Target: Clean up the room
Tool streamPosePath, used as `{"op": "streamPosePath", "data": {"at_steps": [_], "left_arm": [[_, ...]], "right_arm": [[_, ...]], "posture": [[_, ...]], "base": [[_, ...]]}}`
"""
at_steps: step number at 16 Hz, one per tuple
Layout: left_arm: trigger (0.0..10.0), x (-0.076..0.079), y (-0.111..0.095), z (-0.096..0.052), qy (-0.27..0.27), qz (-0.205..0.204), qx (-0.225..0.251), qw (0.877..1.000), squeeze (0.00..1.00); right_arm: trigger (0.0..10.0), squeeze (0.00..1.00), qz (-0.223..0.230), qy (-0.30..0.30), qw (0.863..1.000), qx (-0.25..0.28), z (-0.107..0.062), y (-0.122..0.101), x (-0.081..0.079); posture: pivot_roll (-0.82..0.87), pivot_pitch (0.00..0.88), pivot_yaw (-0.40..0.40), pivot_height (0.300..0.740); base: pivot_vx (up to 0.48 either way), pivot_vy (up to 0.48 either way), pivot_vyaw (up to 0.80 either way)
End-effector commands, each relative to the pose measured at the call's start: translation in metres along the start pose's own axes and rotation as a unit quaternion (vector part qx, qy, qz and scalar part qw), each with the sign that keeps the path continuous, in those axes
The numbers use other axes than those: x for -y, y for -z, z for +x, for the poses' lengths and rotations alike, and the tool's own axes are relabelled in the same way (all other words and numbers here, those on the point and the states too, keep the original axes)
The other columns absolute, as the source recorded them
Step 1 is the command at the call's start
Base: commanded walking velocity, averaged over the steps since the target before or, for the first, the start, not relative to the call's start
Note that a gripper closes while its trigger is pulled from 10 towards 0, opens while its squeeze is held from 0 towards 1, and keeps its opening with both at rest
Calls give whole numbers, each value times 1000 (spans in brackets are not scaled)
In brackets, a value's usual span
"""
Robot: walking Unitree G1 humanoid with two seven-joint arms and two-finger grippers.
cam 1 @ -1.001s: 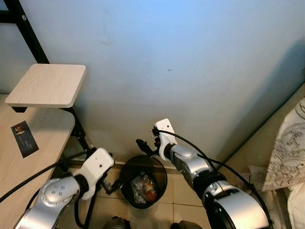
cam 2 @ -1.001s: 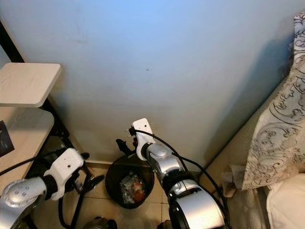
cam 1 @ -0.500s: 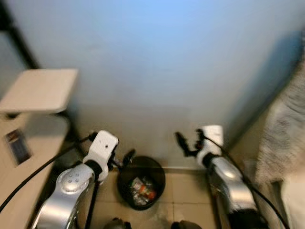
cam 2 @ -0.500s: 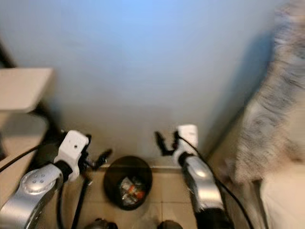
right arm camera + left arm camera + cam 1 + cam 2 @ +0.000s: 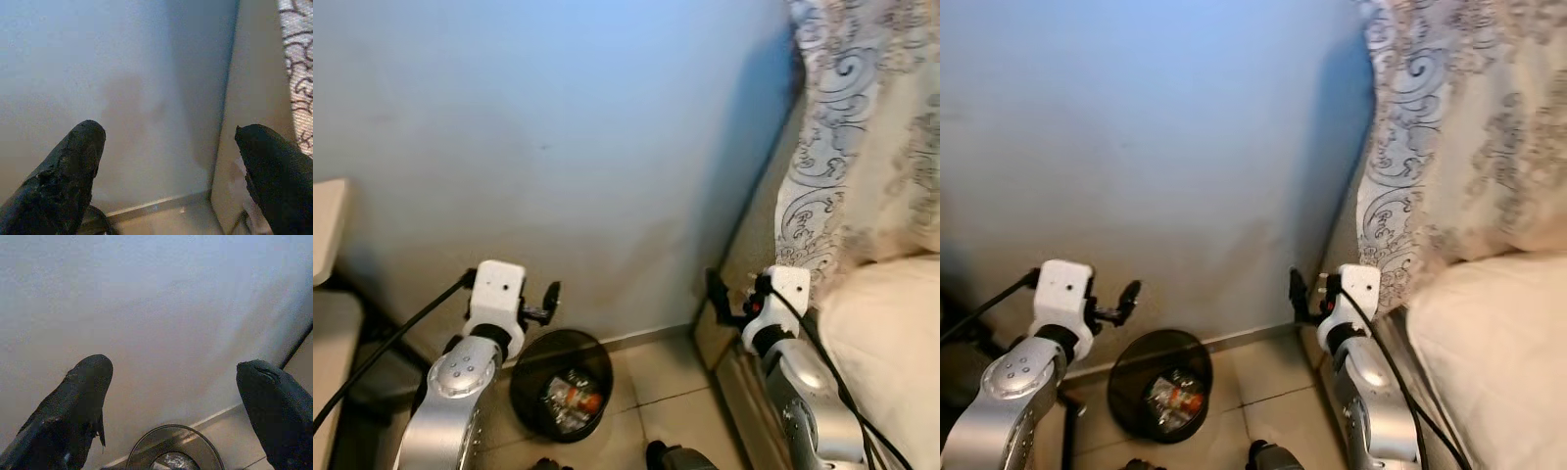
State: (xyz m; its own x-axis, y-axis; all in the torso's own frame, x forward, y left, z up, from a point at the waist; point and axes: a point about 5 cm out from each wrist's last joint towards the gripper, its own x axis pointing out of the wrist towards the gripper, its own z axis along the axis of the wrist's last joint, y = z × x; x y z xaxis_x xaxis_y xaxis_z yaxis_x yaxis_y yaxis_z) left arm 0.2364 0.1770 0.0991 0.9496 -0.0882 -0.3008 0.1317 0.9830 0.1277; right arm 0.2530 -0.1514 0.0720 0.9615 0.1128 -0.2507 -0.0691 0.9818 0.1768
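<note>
Black round waste bin point(image 5: 560, 383) stands upright on the tiled floor point(image 5: 675, 387), mouth facing up, vertical axis, set against the base of the pale blue wall point(image 5: 558, 147). Inside it, crumpled wrappers point(image 5: 570, 397), silvery with a red-orange patch. Left gripper point(image 5: 546, 302) is raised just above and to the left of the bin's rim, fingers aimed toward the wall; in the left wrist view both black fingers point(image 5: 80, 396) stand wide apart with nothing between them, and the bin's rim point(image 5: 176, 445) curves below the gap. Right gripper point(image 5: 722, 299) is held well to the right of the bin, near the corner where the wall meets a beige panel point(image 5: 759, 230); its fingers point(image 5: 73, 166) are likewise spread wide and empty. Patterned grey-and-cream fabric point(image 5: 862, 127) hangs at upper right, above a cream cushion or mattress point(image 5: 891, 343) beside the right arm. At the far left edge, a sliver of light wooden shelf point(image 5: 325, 225) with a dark frame below. The head views take in both arms, bin contents and bedding together; the left wrist view adds only the bin's upper rim and the skirting line; the right wrist view shows the wall corner, the beige panel and a strip of the patterned fabric point(image 5: 298, 63), plus a small arc of the bin at its lower edge.
</note>
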Motion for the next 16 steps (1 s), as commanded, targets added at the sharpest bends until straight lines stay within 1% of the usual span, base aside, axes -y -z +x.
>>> {"op": "streamPosePath", "data": {"at_steps": [1, 2, 3, 5, 6, 8, 9, 10, 11, 12, 13, 14, 16], "left_arm": [[10000, -1, 1, -3, -3, -1, -1, 1000, 0], [10000, 1, 2, -3, 2, 8, -4, 1000, 0], [10000, 1, 3, -4, 2, 12, -5, 1000, 0], [10000, 1, 3, -4, 7, 23, -6, 1000, 0], [10000, 0, 2, -4, 6, 19, -7, 1000, 0], [10000, -1, 4, -6, 7, 9, -15, 1000, 0], [10000, -2, 4, -6, -1, 4, -16, 1000, 0], [10000, -2, 2, -7, -2, 14, -8, 1000, 0], [10000, -1, 2, -8, 0, 31, -2, 1000, 0], [10000, 0, 3, -9, 3, 42, -4, 999, 0], [10000, 0, 4, -10, 4, 42, -7, 999, 0], [10000, -3, 3, -11, -3, 39, -6, 999, 0], [10000, -5, 3, -10, -8, 39, -4, 999, 0]], "right_arm": [[10000, 0, -2, -2, 1000, 2, -1, -6, 0], [10000, 0, -26, -7, 1000, 1, -1, -8, 0], [10000, 0, -21, -15, 1000, -4, -1, -8, -1], [10000, 0, -10, -5, 1000, -7, -2, -9, 0], [10000, 0, -11, -4, 1000, -7, -2, -10, 0], [10000, 0, -33, -12, 999, -5, -3, -10, -1], [10000, 0, -29, -11, 999, -7, -4, -10, -2], [10000, 0, -31, -10, 999, -7, -5, -11, -1], [10000, 0, -32, -10, 999, -7, -6, -11, -1], [10000, 0, -31, -9, 999, -10, -7, -10, -1], [10000, 0, -33, -6, 999, -14, -8, -8, -1], [10000, 0, -60, 8, 998, -21, -11, -3, 2], [10000, 0, -73, 7, 997, -26, -13, -2, 4]], "posture": [[-81, 34, 16, 740], [-81, 35, 16, 740], [-80, 33, 14, 740], [-73, 23, 9, 740], [-73, 23, 9, 740], [-74, 17, 10, 740], [-75, 21, 11, 740], [-72, 29, 12, 740], [-68, 30, 7, 740], [-68, 27, 4, 740], [-64, 21, 1, 740], [-57, 7, -3, 740], [-54, 0, 1, 740]], "base": [[0, 0, -800], [0, 0, -788], [0, 0, -781], [0, 0, -781], [0, 0, -781], [0, 0, -781], [0, 0, -781], [0, 0, -781], [0, 0, -775], [0, 0, -769], [0, 0, -763], [0, 0, -750], [0, 0, -753]]}}
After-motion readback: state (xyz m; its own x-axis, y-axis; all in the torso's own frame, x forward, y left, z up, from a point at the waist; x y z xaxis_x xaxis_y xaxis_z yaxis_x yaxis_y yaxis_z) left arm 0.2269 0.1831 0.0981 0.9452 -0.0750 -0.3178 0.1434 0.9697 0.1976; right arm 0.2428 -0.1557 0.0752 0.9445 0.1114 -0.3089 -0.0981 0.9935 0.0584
